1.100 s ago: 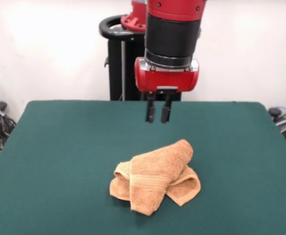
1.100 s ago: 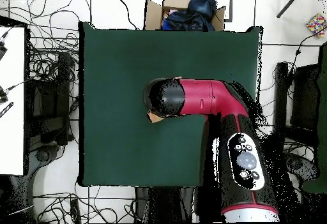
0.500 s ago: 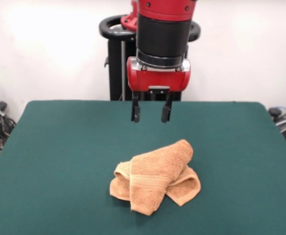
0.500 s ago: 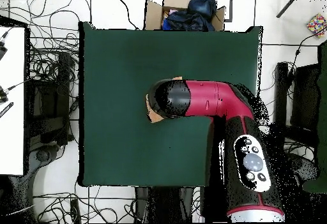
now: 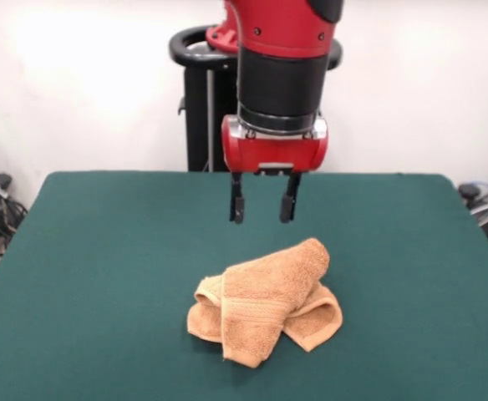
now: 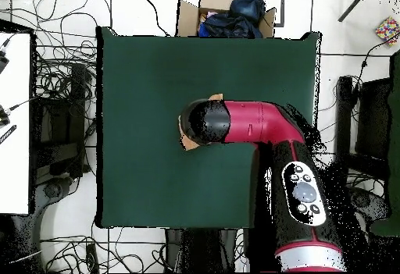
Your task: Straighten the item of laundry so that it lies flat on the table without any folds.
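The item of laundry [image 5: 265, 302], an orange-tan terry washcloth, lies crumpled and folded over itself on the green table [image 5: 94, 251], near the front middle. A thick rolled fold runs up toward its far right. My gripper [image 5: 264, 205] hangs open in the air over the cloth and clear of it, with nothing between its fingers. From overhead the red arm [image 6: 250, 122] covers nearly all of the cloth; only small tan corners of the item of laundry [image 6: 187, 141] peek out at the arm's left end.
A black pedestal [image 5: 198, 109] stands behind the table. Overhead, a cardboard box [image 6: 226, 13] of dark clothes sits past the far table edge, cables litter the floor at left, and a white surface [image 6: 14, 122] lies at the left border.
The gripper opened from nearly shut a second ago, shifted sideways, and has now come slightly lower toward the cloth. The cloth has not moved.
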### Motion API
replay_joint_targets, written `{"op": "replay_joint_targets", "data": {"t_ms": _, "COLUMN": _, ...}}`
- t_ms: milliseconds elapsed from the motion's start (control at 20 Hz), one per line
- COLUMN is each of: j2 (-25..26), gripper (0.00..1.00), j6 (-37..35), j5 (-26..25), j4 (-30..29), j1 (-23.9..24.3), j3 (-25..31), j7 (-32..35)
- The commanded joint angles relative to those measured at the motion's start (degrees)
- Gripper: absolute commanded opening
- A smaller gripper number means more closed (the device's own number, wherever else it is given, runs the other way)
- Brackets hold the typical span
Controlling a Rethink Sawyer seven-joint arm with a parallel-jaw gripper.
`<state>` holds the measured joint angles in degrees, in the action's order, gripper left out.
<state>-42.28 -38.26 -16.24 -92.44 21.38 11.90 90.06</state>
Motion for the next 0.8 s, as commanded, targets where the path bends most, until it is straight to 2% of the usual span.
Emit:
{"op": "replay_joint_targets", "data": {"t_ms": 50, "j2": 4.6, "gripper": 1.00, "j6": 8.1, "j5": -3.2, "j4": -5.7, "j1": -0.9, "j3": 3.4, "j7": 2.8}}
{"op": "replay_joint_targets", "data": {"t_ms": 500, "j2": 9.6, "gripper": 1.00, "j6": 6.0, "j5": -3.7, "j4": -1.3, "j1": -4.0, "j3": 0.2, "j7": 3.1}}
{"op": "replay_joint_targets", "data": {"t_ms": 800, "j2": 10.0, "gripper": 1.00, "j6": 3.8, "j5": -3.1, "j4": 0.0, "j1": -4.7, "j3": -0.5, "j7": 2.5}}
